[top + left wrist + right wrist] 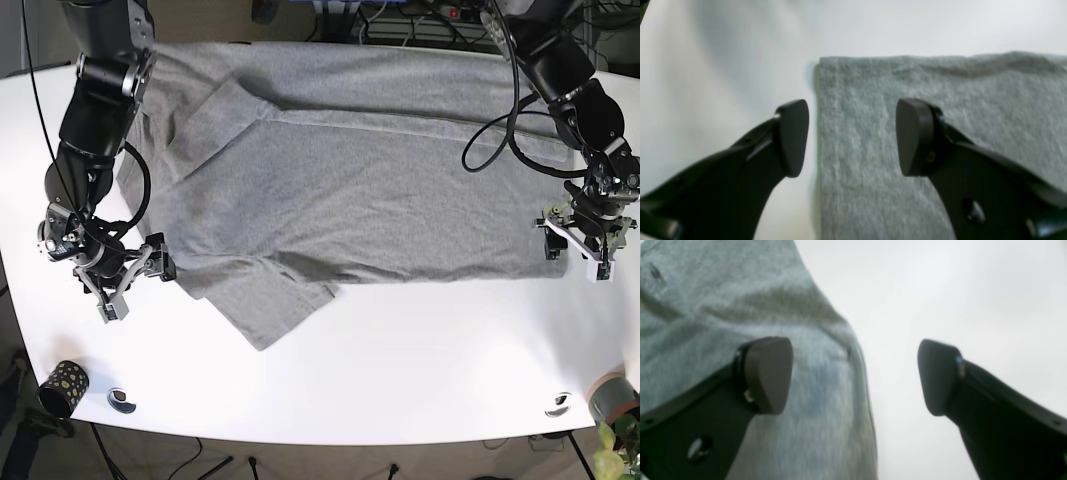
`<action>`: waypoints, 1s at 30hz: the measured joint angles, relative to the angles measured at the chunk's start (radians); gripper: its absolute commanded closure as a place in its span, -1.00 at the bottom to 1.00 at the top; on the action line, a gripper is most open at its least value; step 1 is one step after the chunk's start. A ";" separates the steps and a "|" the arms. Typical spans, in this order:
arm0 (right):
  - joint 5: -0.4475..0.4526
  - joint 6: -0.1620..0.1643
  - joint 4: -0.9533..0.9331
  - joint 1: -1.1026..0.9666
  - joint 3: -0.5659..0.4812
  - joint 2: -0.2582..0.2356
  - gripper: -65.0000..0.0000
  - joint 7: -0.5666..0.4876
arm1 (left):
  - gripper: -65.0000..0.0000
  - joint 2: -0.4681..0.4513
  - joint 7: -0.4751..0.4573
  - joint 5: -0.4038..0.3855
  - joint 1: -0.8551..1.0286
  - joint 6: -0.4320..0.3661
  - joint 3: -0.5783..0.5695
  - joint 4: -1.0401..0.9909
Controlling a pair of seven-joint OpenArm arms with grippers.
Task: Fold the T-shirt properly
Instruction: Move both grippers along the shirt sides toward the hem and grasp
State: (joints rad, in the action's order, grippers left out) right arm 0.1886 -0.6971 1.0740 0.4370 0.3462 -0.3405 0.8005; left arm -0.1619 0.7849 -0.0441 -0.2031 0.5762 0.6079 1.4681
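Straddling T-shirt (350,180) edges, both hands open.

You are working at a robotics lab bench: a bare white table (400,340) with two black arms mounted at its far side, cable bundles (400,20) trailing behind it, and bare floor visible past the rounded near edge.

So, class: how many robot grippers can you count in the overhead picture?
2: the right gripper at the T-shirt's left edge, the left gripper at its right edge. Both open.
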 measured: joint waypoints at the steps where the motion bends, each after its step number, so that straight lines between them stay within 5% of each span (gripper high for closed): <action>1: -0.013 0.000 -0.047 0.021 -0.005 0.000 -0.73 -0.036 | -0.18 0.000 -0.001 0.002 -0.011 0.000 0.000 -0.018; 12: -0.092 0.005 -0.384 0.111 -0.007 0.000 -0.73 -0.292 | -0.18 0.000 -0.105 0.011 -0.023 0.000 -0.001 -0.091; 23: -0.096 0.006 -0.397 0.088 -0.006 0.063 -0.71 -0.326 | -0.20 -0.003 -0.119 0.011 -0.023 -0.015 0.001 -0.100; 26: -0.093 0.006 -0.394 0.088 -0.028 0.074 -0.52 -0.330 | -0.20 -0.009 -0.120 0.011 -0.030 -0.087 -0.002 -0.134; 30: -0.088 0.009 -0.394 0.089 -0.084 0.079 0.00 -0.337 | -0.21 -0.033 -0.120 0.011 -0.051 -0.126 0.000 -0.197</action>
State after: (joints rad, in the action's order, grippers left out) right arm 0.1005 -0.6884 0.6796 0.5255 0.2619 -0.2619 0.4637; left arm -0.1951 0.6647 -0.0326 -0.2546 0.4507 0.6079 1.2713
